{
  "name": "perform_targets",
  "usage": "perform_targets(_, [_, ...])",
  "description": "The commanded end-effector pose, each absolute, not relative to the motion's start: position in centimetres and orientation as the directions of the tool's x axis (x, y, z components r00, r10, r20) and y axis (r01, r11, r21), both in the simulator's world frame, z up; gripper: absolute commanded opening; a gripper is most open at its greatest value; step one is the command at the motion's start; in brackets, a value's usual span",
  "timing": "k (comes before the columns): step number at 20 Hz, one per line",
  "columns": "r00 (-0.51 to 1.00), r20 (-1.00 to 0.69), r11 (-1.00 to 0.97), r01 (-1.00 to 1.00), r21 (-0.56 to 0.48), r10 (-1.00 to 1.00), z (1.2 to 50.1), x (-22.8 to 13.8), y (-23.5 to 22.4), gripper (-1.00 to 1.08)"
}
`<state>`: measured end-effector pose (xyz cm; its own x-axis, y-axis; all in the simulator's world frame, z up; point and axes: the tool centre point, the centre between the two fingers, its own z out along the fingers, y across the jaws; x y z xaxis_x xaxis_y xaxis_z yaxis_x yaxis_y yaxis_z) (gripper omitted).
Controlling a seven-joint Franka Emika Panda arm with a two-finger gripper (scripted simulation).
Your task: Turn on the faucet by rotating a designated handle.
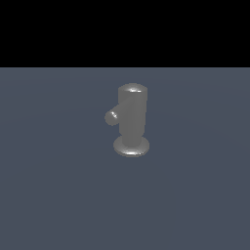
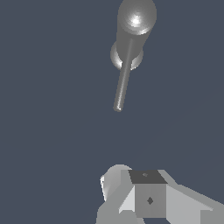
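Note:
The faucet (image 1: 132, 117) is a dull grey upright cylinder with a domed top, standing on a round flared base disc. Its handle (image 1: 112, 117) juts from the upper body toward the exterior view's left and shows mostly end-on. In the wrist view the faucet (image 2: 136, 19) is seen from above, and the handle (image 2: 123, 83) shows as a thin straight rod with a rounded tip. My gripper (image 2: 131, 179) shows only partly at the frame's edge, well apart from the rod's tip and touching nothing. Its jaw gap cannot be made out. The gripper is out of the exterior view.
The faucet stands on a flat blue-grey floor (image 1: 58, 195) that spreads around it on all sides. Above the floor's far edge the exterior view is black.

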<state>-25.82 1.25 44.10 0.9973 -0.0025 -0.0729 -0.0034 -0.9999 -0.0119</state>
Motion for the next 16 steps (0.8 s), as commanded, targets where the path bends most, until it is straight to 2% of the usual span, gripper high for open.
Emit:
perform_targets(1, [0.998, -0.069, -1.0, -0.016, -0.011, -0.015, 42.7, -25.6, 1.6, -1.0])
perform_targets(16, [0.993, -0.033, -0.993, -0.116, -0.004, -0.116, 31.7, -23.1, 4.4, -1.0])
